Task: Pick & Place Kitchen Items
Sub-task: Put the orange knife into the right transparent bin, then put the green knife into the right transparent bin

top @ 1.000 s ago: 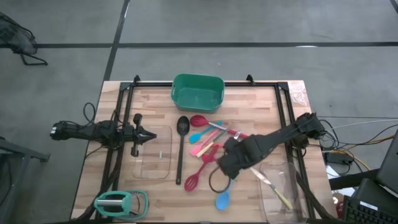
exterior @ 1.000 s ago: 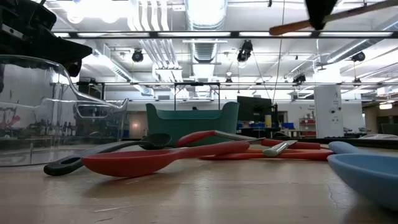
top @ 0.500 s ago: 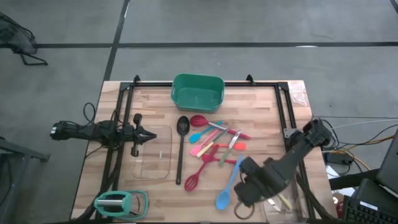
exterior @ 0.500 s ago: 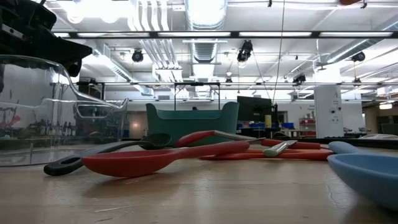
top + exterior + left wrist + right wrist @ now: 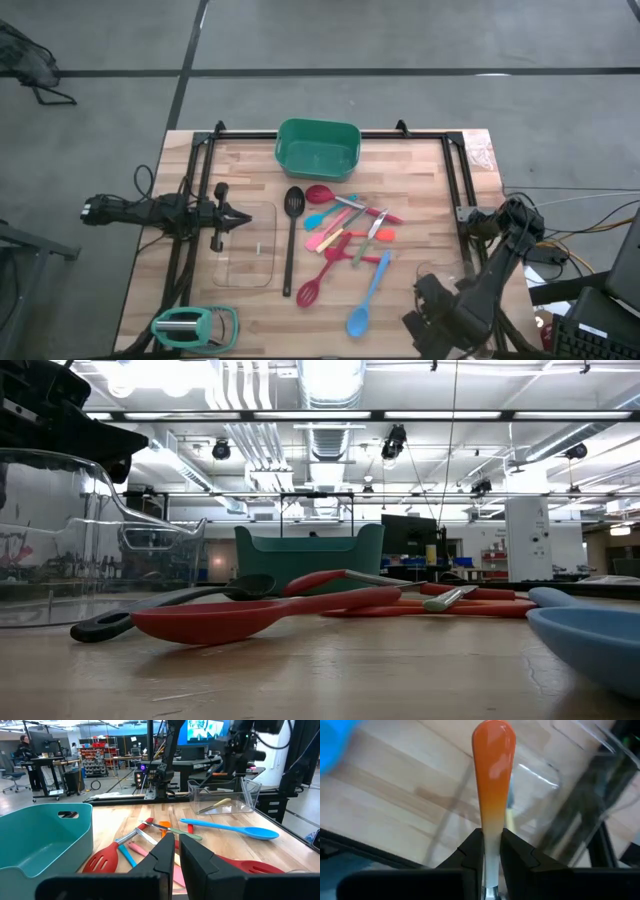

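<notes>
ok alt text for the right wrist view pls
The right gripper is shut on an orange-handled utensil whose handle points away from the camera. Below it lie the wooden table and the corner of a clear glass tray. A blurred blue shape shows at one corner.

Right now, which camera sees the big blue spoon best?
The high view: the whole blue spoon lies in sight beside the other utensils. The left wrist view shows it farther off, the low view only part of it, the right wrist view a blue blur.
</notes>
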### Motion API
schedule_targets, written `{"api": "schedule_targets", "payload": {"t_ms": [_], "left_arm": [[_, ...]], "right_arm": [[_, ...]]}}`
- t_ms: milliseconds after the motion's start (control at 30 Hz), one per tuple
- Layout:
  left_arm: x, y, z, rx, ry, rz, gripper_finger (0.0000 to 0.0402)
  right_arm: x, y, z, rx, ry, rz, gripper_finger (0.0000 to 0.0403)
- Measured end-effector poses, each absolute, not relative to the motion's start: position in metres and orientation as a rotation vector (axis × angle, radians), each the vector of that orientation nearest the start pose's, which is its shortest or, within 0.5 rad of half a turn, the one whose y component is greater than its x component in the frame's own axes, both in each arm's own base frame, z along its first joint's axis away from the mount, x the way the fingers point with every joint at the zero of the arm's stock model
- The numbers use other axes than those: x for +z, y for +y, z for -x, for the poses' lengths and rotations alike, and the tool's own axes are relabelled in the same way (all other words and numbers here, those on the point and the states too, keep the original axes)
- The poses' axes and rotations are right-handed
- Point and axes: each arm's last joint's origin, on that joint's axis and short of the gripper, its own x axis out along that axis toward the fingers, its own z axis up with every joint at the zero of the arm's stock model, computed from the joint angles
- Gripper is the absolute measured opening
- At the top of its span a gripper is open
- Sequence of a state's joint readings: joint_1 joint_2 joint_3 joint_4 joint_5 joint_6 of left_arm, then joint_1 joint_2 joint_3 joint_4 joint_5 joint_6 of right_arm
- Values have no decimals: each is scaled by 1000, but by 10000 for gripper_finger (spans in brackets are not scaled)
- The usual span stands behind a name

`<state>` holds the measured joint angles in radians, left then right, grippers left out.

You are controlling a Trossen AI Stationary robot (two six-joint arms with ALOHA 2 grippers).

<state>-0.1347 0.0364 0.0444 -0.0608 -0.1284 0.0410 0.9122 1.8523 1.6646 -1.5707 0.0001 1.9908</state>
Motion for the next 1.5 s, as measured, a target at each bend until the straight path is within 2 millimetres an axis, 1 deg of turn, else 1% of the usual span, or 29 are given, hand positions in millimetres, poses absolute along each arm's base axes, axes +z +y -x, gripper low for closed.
{"api": "schedule_targets", "payload": {"t_ms": [133,333,600,667,900,1000,1100,1300,1500], "left_arm": [[170,-9,-97,-7,52,-48,32],[170,-9,-97,-8,52,-48,32],[170,-9,-97,-7,52,-48,32],[170,-9,-97,-7,52,-48,32],[170,-9,-97,-7,52,-48,32],[170,-9,-97,-8,52,-48,32],[170,-9,-97,-7,52,-48,32],[170,-9,-97,-7,52,-48,32],[170,-9,-97,-7,52,-48,32]], "right_arm": [[260,257,-192,-1066,1461,-652,44],[241,251,-188,-1126,1471,-608,60],[223,252,-188,-1106,1474,-636,40],[219,251,-188,-1106,1474,-632,41],[205,247,-185,-1124,1474,-612,65],[199,246,-184,-1116,1475,-620,63],[193,246,-184,-1105,1476,-631,53],[191,246,-182,-1089,1537,-620,31],[202,247,-185,-1073,1553,-598,14]]}}
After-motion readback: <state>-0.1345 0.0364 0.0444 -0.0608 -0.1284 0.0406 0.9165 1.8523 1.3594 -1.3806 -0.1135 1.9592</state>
